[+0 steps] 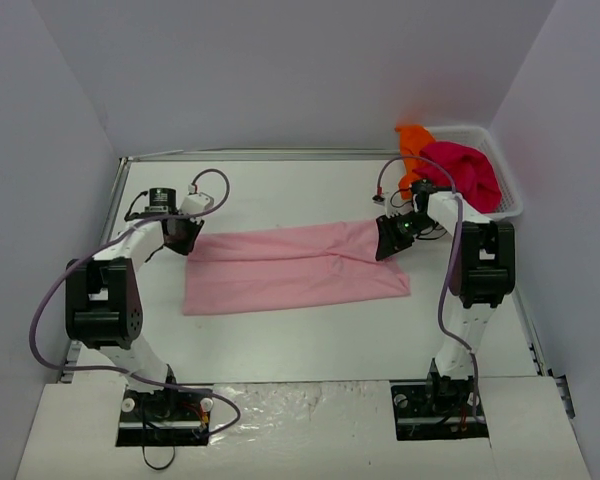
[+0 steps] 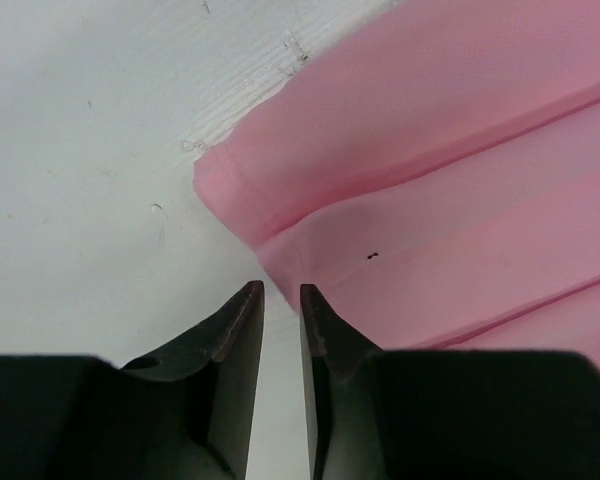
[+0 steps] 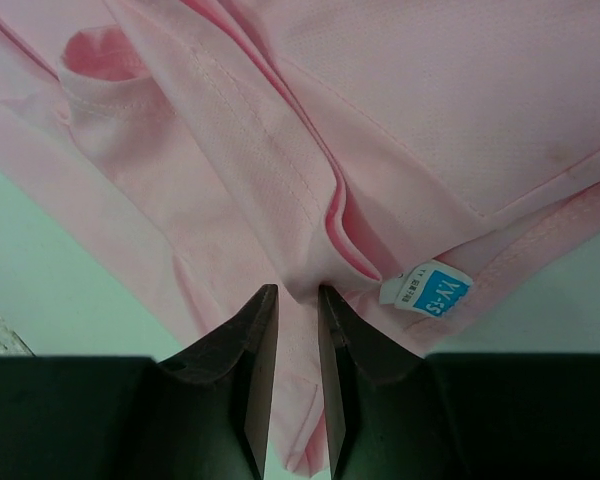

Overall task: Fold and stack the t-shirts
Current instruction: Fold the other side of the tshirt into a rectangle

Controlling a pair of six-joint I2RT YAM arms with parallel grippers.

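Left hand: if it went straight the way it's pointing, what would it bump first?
Probably the pink t-shirt. The left hand points at its folded corner, just ahead of the fingertips, though how high the hand sits is unclear.

A folded t-shirt (image 1: 295,270) lies across the middle of the table (image 1: 280,345), its length running left to right between the two arms. The left gripper (image 1: 183,240) sits at the shirt's far-left corner, fingertips just at the cloth's edge. The right gripper (image 1: 389,242) sits at the far-right end, with cloth passing between its fingers and the neck label (image 3: 427,292) just beside them. In the table's far-right corner, behind the right arm, stands a basket (image 1: 511,200) holding two more shirts — a heaped t-shirt (image 1: 467,172) inside it and, to that one's left, a draped t-shirt (image 1: 413,150) hanging over the basket's left rim.
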